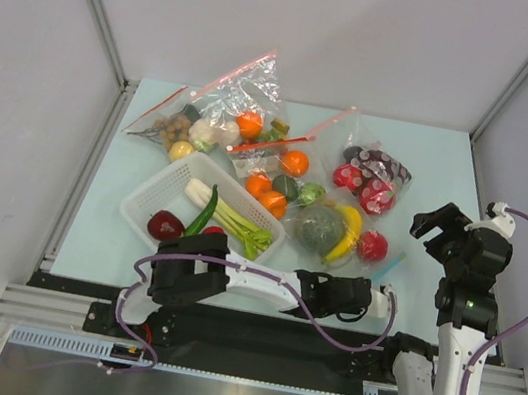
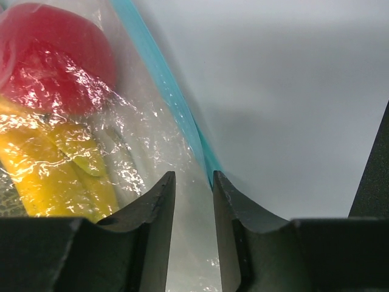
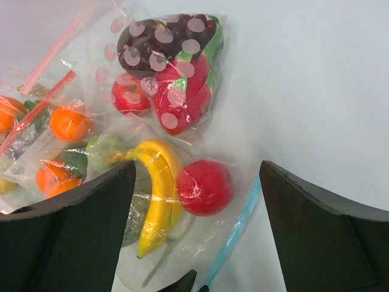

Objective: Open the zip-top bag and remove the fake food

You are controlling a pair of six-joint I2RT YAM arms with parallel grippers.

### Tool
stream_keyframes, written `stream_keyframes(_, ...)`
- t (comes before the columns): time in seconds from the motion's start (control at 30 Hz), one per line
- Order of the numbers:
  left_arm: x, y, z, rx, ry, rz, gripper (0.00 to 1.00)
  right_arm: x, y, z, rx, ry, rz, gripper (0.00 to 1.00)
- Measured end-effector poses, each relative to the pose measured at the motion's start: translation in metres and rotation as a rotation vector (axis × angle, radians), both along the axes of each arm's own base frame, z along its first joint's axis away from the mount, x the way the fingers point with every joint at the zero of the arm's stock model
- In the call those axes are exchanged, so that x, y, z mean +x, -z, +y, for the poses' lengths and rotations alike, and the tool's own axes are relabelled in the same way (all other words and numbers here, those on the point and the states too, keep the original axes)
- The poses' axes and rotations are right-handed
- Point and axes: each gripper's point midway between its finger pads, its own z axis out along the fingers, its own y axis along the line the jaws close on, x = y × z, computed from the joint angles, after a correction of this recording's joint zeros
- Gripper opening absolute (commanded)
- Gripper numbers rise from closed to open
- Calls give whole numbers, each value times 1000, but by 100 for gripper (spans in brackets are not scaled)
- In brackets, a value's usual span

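Note:
The zip-top bag lies at the table's near right, its light blue zip strip along the right edge. Inside it the fake food shows: a netted melon, a banana and a red round fruit. My left gripper sits low at the bag's near corner. In the left wrist view its jaws stand narrow with a gap, clear plastic between them and the blue strip running under the right finger. My right gripper hovers wide open beside the bag, holding nothing.
A white basket of toy vegetables stands left of the bag. Behind lie clear bags with red strips and a dotted bag of dark and red fruit. Metal frame posts bound the table's sides.

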Motion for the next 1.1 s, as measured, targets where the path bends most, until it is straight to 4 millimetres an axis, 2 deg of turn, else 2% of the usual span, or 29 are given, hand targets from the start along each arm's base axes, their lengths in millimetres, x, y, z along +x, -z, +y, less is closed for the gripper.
stream_keyframes(0.13,0,4,1,11,1,3,33,0,0,0,0,0,0,89)
stream_keyframes(0.23,-1,6,2,20,1,4,23,0,0,0,0,0,0,89)
stream_keyframes(0.27,-1,7,3,26,1,5,14,0,0,0,0,0,0,89)
stream_keyframes(0.37,-1,10,3,39,1,8,0,0,0,0,0,0,-1,89)
stream_keyframes(0.6,1,14,3,35,-11,62,0,-2,-5,-2,-7,14,-4,89)
stream_keyframes(0.7,13,9,6,-7,-48,148,0,-2,-14,-3,-11,17,-19,89)
stream_keyframes(0.8,38,-11,16,-93,-114,236,0,-2,-20,-3,-13,17,-32,89)
stream_keyframes(0.97,91,-73,30,-309,-228,305,0,-4,-27,7,13,-27,-56,88)
stream_keyframes(1.1,114,-108,34,-434,-266,323,0,-7,-33,23,50,-96,-77,86)
